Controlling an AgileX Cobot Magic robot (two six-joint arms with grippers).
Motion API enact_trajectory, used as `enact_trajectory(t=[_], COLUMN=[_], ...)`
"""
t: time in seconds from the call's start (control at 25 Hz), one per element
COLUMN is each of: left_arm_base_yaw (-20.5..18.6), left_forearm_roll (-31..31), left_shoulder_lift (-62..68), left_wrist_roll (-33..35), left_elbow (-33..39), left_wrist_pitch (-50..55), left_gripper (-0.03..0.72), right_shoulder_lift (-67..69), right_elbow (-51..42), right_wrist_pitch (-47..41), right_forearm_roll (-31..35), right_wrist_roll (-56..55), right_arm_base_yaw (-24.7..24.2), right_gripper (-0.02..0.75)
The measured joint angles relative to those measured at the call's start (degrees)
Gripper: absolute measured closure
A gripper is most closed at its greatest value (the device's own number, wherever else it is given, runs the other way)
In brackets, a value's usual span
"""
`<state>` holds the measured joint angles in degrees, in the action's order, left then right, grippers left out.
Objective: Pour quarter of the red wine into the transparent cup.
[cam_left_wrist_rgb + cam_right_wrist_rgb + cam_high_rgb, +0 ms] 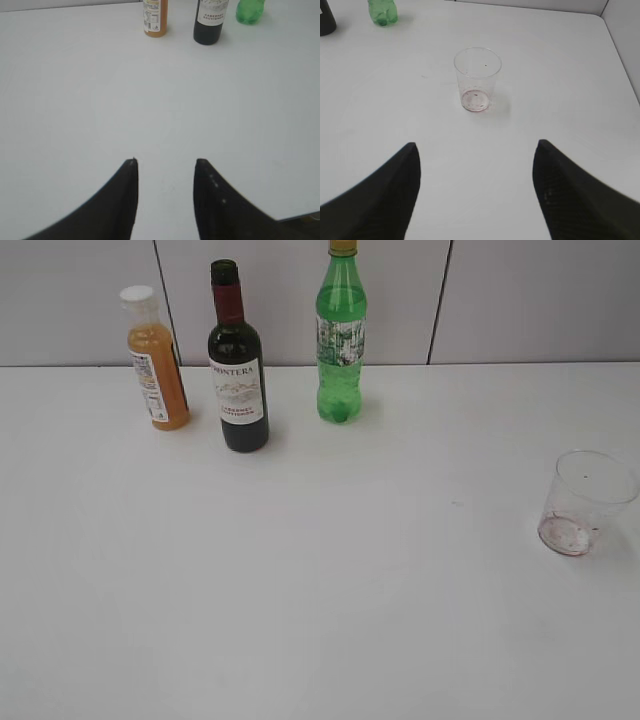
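Exterior: the Frontera red wine bottle (238, 370) stands between juice and soda at the worktop's (320, 590) rear, the transparent cup (583, 502) far right; left end effector (165, 165) moderately parted, should close squarely around the bottle's body; right end effector (476, 150) wide, empty, faces the cup.

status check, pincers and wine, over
Left pincer open, empty. Right pincer open, empty, facing transparent cup. Red wine upright, uncapped, untouched between orange juice bottle and green soda bottle.
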<state>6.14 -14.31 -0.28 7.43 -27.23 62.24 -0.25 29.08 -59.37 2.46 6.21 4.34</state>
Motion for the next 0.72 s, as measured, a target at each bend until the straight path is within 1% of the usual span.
enact_trajectory(t=[0.36,0.6,0.72], left_arm_base_yaw=[0.0,0.0,0.0], left_forearm_roll=[0.0,0.0,0.0], left_shoulder_lift=[0.0,0.0,0.0], left_wrist_roll=[0.0,0.0,0.0], left_elbow=[0.0,0.0,0.0], left_wrist_pitch=[0.0,0.0,0.0], left_gripper=[0.442,0.446,0.446], right_shoulder_lift=[0.0,0.0,0.0], right_elbow=[0.0,0.11,0.94], right_wrist_pitch=[0.0,0.26,3.91], right_forearm_roll=[0.0,0.22,1.07], right_wrist_roll=[0.02,0.02,0.02], right_arm_base_yaw=[0.0,0.0,0.0], right_gripper=[0.172,0.172,0.172])
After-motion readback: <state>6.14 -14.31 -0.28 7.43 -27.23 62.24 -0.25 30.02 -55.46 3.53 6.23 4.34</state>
